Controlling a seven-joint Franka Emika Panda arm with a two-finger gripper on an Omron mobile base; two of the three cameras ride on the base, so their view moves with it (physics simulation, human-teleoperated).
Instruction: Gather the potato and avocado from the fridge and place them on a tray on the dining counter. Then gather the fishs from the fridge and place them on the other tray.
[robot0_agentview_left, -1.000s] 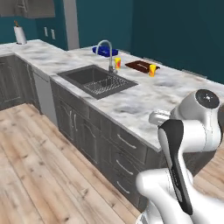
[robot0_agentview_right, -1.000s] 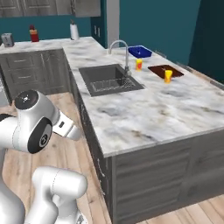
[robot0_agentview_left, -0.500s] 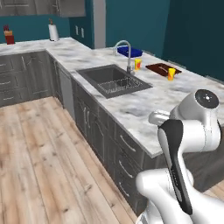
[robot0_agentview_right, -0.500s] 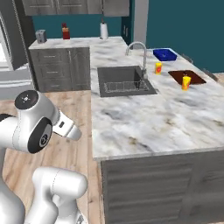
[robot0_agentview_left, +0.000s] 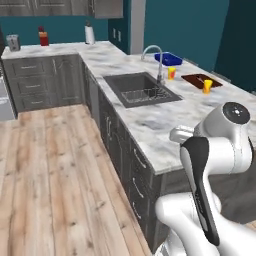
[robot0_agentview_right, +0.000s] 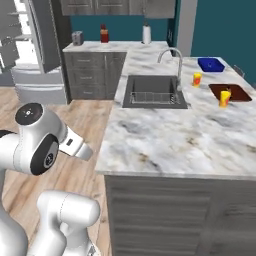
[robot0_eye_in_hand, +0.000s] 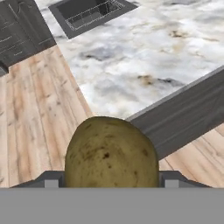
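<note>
Gripper (robot0_eye_in_hand: 111, 186) holds the potato (robot0_eye_in_hand: 111, 153) above wood floor (robot0_agentview_left: 45, 175) beside the marbled dining counter (robot0_agentview_right: 170, 135).

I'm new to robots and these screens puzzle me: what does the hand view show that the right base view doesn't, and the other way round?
Hand view: a potato held in the gripper, close up. Right base view: the fridge, the blue tray and the brown tray on the counter, the faucet and the white arm. Both: the sink, the marbled counter and the wood floor.
</note>
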